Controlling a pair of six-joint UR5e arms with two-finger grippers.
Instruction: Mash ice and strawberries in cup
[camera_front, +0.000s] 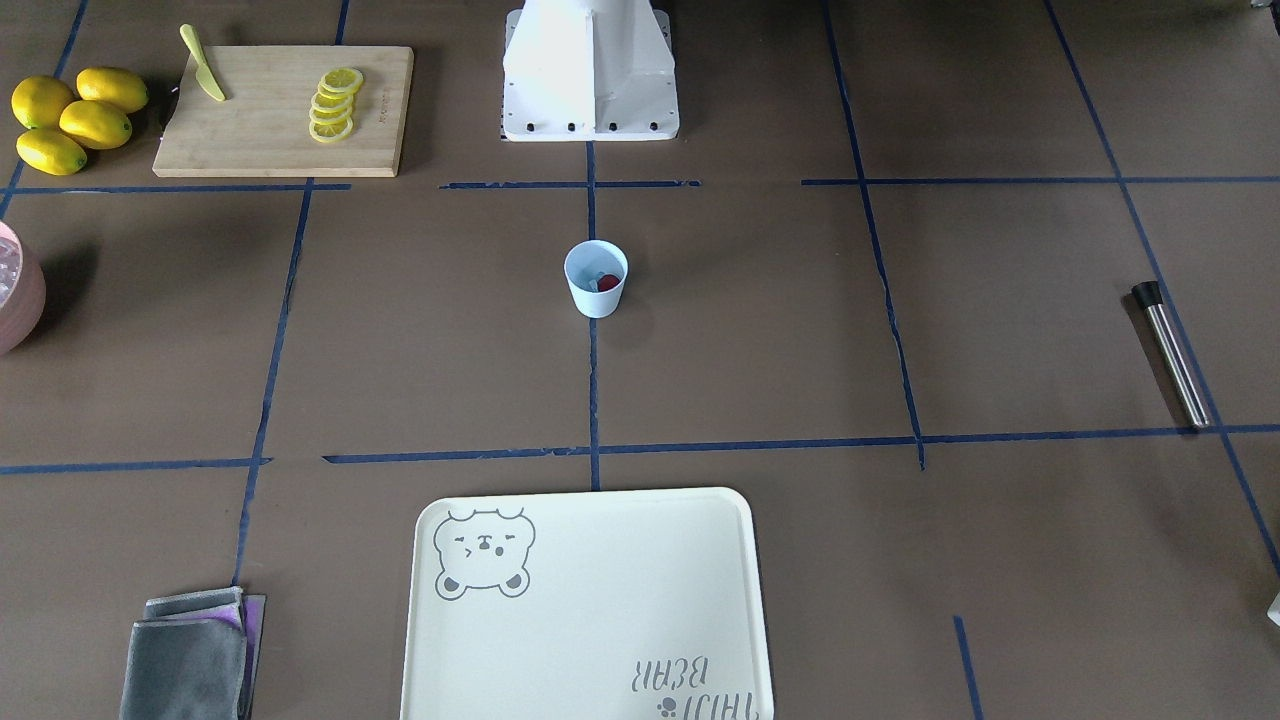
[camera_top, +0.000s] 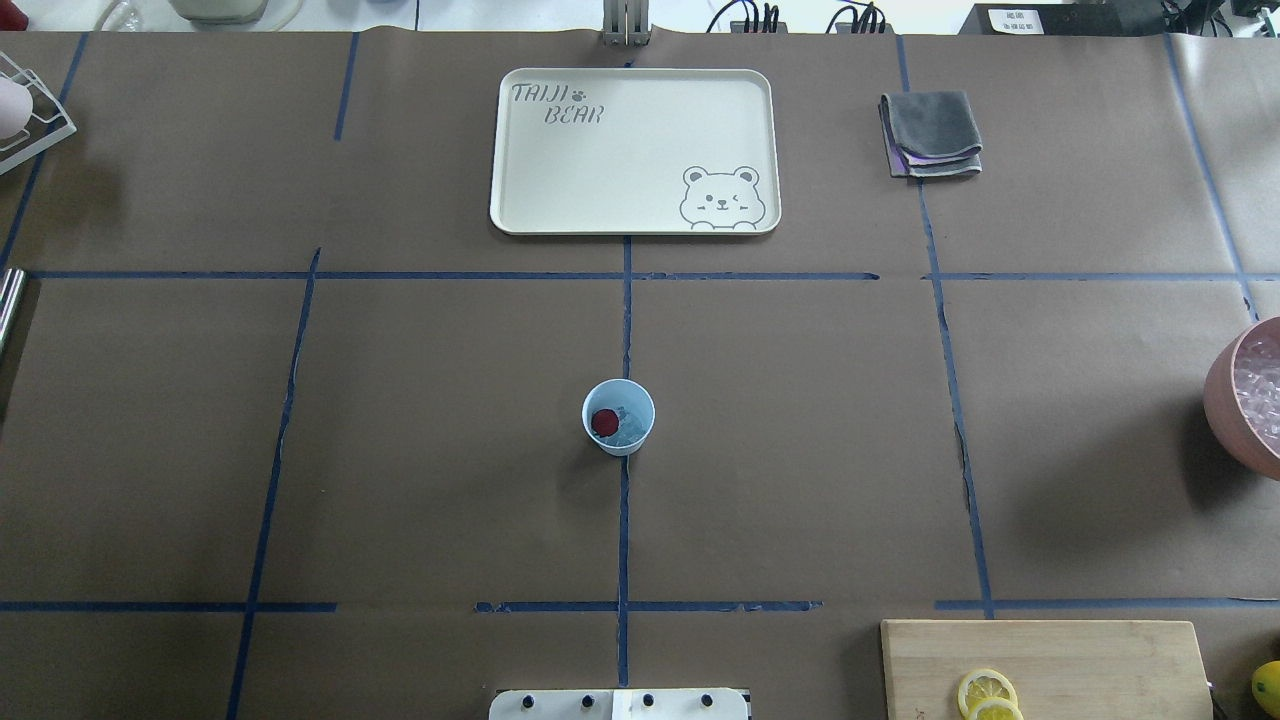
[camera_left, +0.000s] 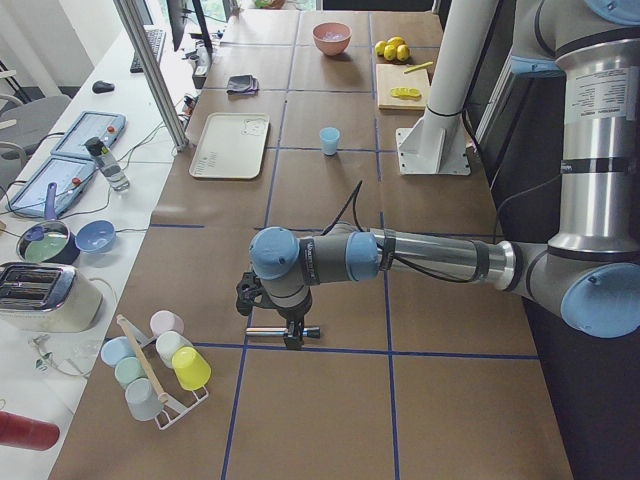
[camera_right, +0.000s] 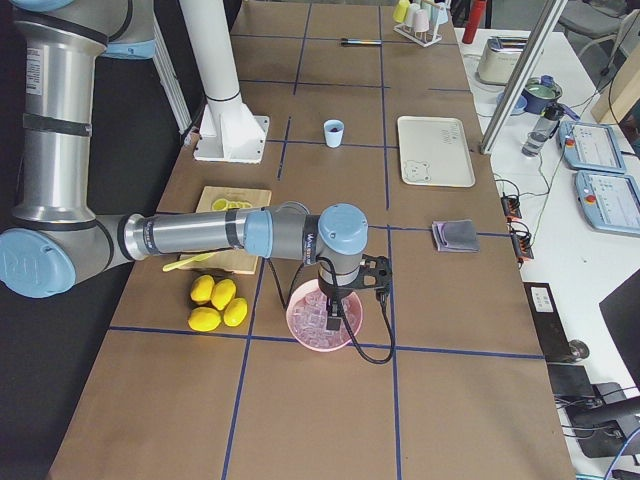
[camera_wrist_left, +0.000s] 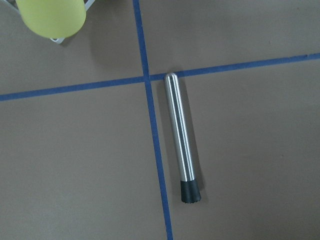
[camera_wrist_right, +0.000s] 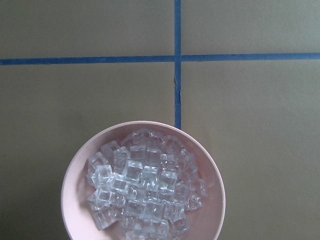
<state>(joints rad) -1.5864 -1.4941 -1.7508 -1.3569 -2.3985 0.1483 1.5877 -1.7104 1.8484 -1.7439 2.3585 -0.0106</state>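
- Overhead exterior: cup (camera_top: 618, 417) stood mid-table with strawberry (camera_top: 604, 422) and ice (camera_top: 630, 428) inside, well apart from both sets of fingers.
- Exterior left: left gripper (camera_left: 290, 335) hung high over steel muddler (camera_wrist_left: 182, 140); finger spread could not be told.
- Exterior right: right gripper (camera_right: 333, 312) hung over pink bowl (camera_wrist_right: 72, 200); finger spread likewise untold.

Strawberry (camera_top: 604, 422) + ice (camera_top: 629, 427) in cup (camera_top: 621, 447) mid-table; tray (camera_top: 620, 150) beyond

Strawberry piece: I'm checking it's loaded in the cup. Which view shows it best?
Overhead exterior: the strawberry lies plainly visible inside the cup. Front-facing shows a red sliver; side views only the cup; wrist views miss it.
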